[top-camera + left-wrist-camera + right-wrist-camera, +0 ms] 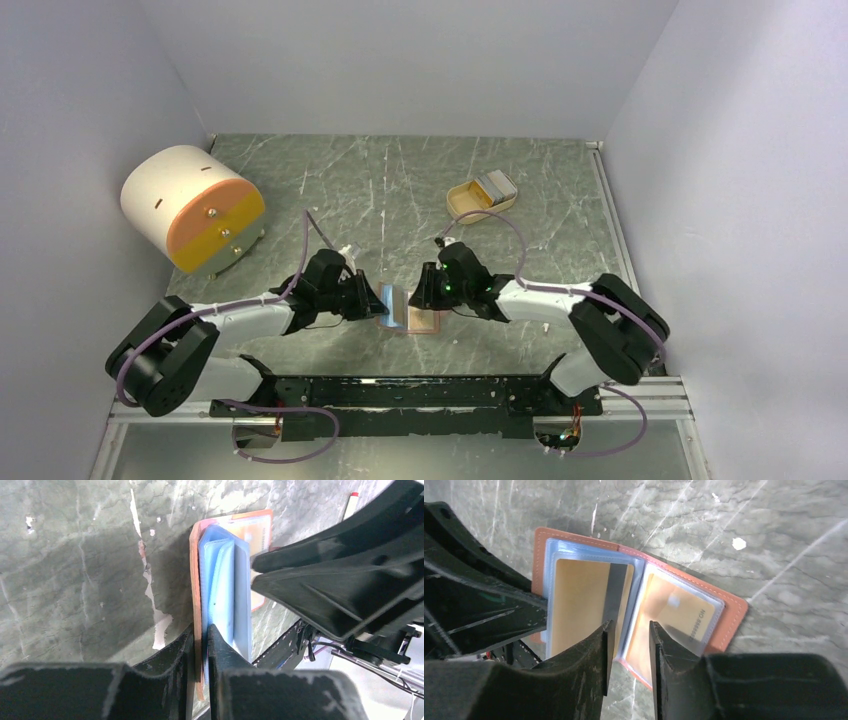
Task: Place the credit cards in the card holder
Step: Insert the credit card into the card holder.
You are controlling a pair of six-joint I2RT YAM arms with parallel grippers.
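Now | left jaws clamp card holder (540, 550) cover | right jaws parted above it

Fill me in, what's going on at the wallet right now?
The left gripper is clamped on one salmon cover of the card holder and holds that side up off the table, while the other half lies flat. The right gripper hovers open over the clear inner sleeves, some of which show gold cards inside. More credit cards sit in the beige tray farther back. Neither gripper holds a card.
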